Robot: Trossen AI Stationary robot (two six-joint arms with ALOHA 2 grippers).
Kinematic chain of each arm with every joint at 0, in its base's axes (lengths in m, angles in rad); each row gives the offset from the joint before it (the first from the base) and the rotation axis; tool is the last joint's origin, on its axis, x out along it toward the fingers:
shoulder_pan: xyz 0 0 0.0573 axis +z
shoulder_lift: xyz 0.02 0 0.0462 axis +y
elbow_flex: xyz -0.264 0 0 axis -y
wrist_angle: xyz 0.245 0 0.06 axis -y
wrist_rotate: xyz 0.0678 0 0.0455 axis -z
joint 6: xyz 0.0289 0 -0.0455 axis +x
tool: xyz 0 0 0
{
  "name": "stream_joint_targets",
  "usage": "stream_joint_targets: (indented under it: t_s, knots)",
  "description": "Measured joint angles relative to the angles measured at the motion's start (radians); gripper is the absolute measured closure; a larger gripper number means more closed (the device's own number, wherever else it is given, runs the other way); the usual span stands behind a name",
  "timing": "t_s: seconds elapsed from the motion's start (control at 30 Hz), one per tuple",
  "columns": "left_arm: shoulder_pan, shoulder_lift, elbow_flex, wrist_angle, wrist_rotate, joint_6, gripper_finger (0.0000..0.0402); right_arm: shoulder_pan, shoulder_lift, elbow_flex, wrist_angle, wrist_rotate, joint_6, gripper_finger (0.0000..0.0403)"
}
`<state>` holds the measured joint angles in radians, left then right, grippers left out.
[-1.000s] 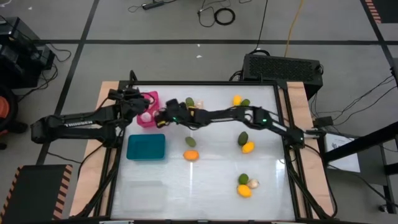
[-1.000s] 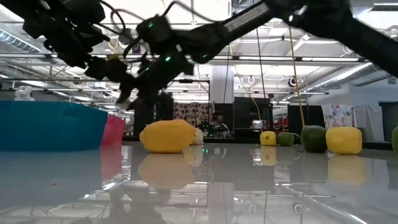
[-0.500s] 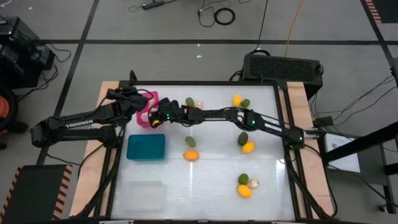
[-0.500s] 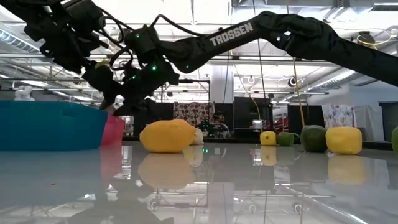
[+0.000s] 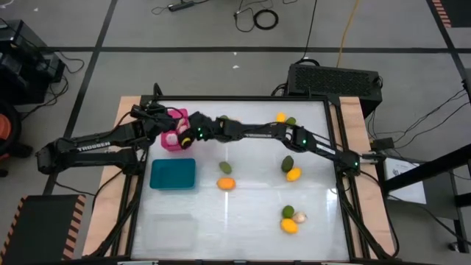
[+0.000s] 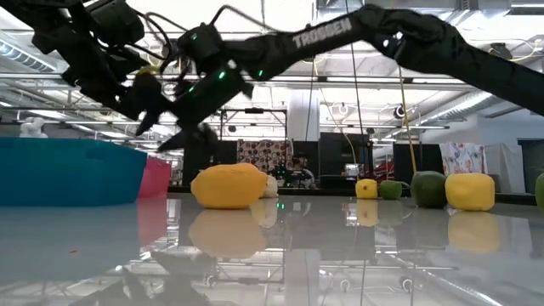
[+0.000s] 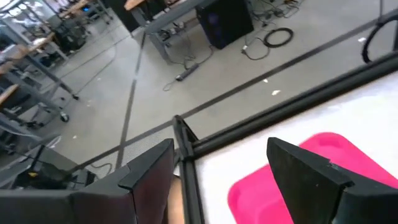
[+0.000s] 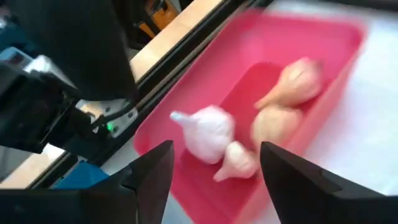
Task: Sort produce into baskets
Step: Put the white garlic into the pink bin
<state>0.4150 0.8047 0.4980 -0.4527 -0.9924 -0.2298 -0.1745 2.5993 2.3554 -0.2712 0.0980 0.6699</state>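
Hovering over pink basket (image 8: 348, 46) rim: right end effector (image 8: 211, 171)

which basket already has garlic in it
The pink basket: pale garlic bulbs lie inside it under the right hand. The teal basket looks empty.

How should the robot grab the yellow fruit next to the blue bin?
Probably from straight above, fingers closing across the narrow middle of the yellow-orange fruit. It lies flat on its side on the table, an oval with its long axis sideways in the high view. A green oval sits just behind it, so pinching across the short width puts one finger in the narrow gap between them.
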Motion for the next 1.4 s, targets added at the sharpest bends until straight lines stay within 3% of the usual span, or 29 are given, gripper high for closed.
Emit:
stream_joint_targets:
  t_s: [0.13, 0.27, 0.37, 0.53, 0.77, 1.0, 1.13, 1.4]
  knots:
    - [-0.011, 0.000, 0.000, -0.003, 0.043, -0.001, 0.0139, -0.022, -0.074, 0.002, -0.175, 0.007, -0.060, 0.0172]
    - [-0.032, 0.000, -0.001, 0.021, 0.230, 0.000, 0.0139, -0.037, -0.135, 0.002, -0.373, 0.021, -0.060, 0.0172]
    - [-0.058, 0.000, -0.026, 0.087, 0.354, 0.011, 0.0139, -0.042, -0.180, 0.002, -0.536, 0.114, -0.086, 0.0172]
    - [-0.104, 0.000, -0.081, 0.136, 0.487, 0.056, 0.0139, -0.041, -0.230, 0.002, -0.834, 0.371, -0.129, 0.0172]
    - [-0.166, -0.039, -0.084, 0.184, 0.768, 0.059, 0.0139, -0.075, -0.237, -0.007, -1.085, 0.398, -0.136, 0.0172]
    - [-0.234, -0.198, -0.084, 0.120, 0.756, 0.029, 0.0139, -0.138, -0.237, -0.028, -1.114, 0.256, -0.202, 0.0172]
    - [-0.252, -0.276, -0.083, 0.063, 0.726, 0.015, 0.0139, -0.162, -0.237, -0.050, -1.009, 0.243, -0.218, 0.0172]
    - [-0.258, -0.317, -0.083, 0.020, 0.694, 0.000, 0.0139, -0.204, -0.232, -0.050, -0.926, 0.164, -0.114, 0.0172]
